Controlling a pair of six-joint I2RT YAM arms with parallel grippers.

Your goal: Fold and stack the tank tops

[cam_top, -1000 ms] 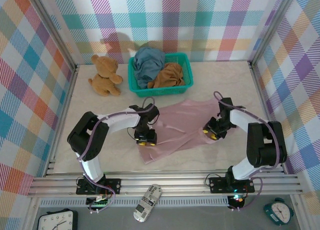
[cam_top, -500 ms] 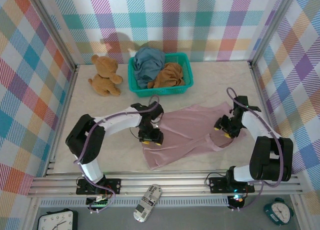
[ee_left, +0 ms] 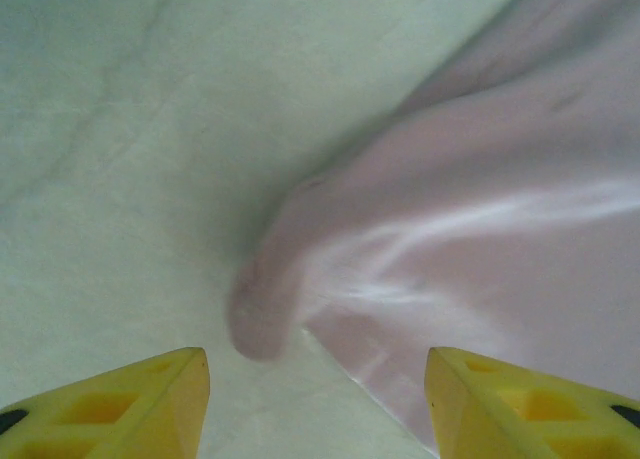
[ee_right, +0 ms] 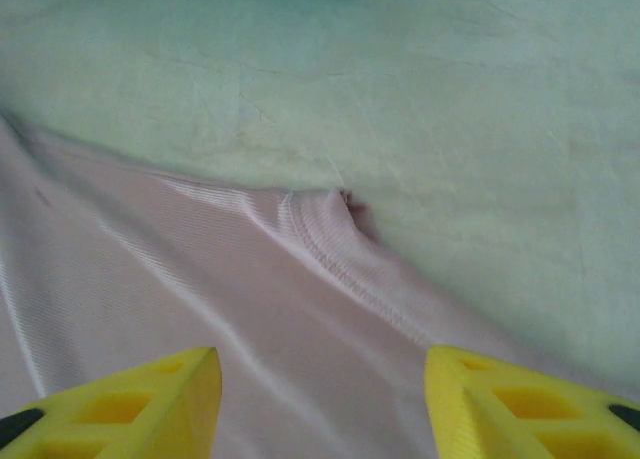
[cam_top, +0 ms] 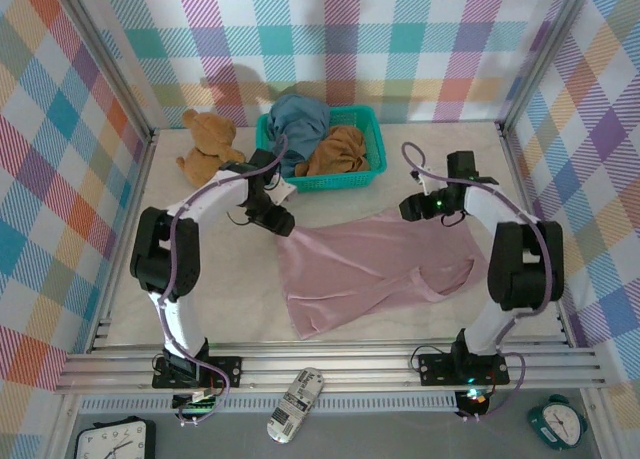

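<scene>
**Tank tops split between table (cam_top: 215, 279) and basket (cam_top: 322, 183), both end effectors wide**

The pink tank top (cam_top: 370, 269) lies spread and lightly creased on the table, from the middle toward the right, with its scooped neck at the near right. Its far edge runs between the two arms.

The left end effector (cam_top: 277, 222) sits at the top's far left corner. In the left wrist view its yellow fingertips (ee_left: 150, 399) stand wide apart with nothing between them. A rounded pink corner lies on the table just ahead of them.

The right end effector (cam_top: 425, 207) is over the far edge, left of the far right corner. Its fingertips (ee_right: 150, 399) are equally wide and empty, and the ribbed hem, with a small peak in it, lies ahead of them. Whether either end effector touches the cloth cannot be told.

The teal mesh basket stands just beyond the pink top's far edge. It holds the blue tank top (cam_top: 297, 119), bunched high above the rim on the left, and the brown tank top (cam_top: 340, 151), crumpled on the right. From above, the left arm's wrist crosses the basket's near left corner.

A teddy bear (cam_top: 207, 147) sits left of the basket, close to the left arm and apart from the cloth. A remote control (cam_top: 295, 404) lies on the near ledge in front of the arm bases, and a clock (cam_top: 553, 421) sits at the ledge's right corner. Plaid walls (cam_top: 60, 179) close in three sides.
</scene>
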